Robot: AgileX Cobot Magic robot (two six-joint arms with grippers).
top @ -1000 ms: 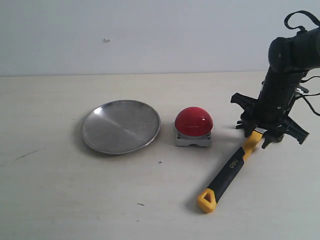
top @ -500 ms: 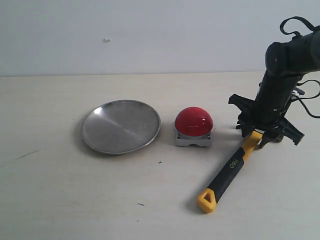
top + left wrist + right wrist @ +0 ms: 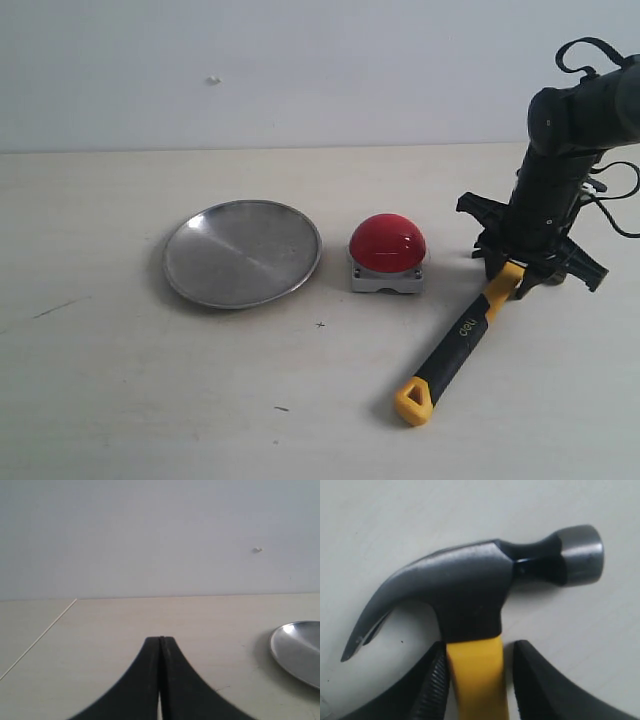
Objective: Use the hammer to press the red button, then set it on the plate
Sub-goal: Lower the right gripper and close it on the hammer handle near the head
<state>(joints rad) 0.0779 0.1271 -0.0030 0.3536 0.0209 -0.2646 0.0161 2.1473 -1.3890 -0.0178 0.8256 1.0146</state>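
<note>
The hammer (image 3: 460, 335) lies on the table at the right, its black handle and yellow looped end pointing toward the front. In the right wrist view its dark steel head (image 3: 470, 590) rests flat. My right gripper (image 3: 520, 275) (image 3: 479, 650) straddles the yellow neck, open: one finger touches the neck and the other stands a small gap away. The red button (image 3: 387, 245) sits on its grey base left of the hammer. The steel plate (image 3: 242, 252) (image 3: 300, 650) lies further left. My left gripper (image 3: 160, 640) is shut on nothing and out of the exterior view.
A pale wall runs behind the table. The table's far left edge shows in the left wrist view. Small dark marks dot the tabletop near the front.
The right arm has shifted slightly left and settled lower over the hammer's neck. The hammer, button and plate have not moved.
</note>
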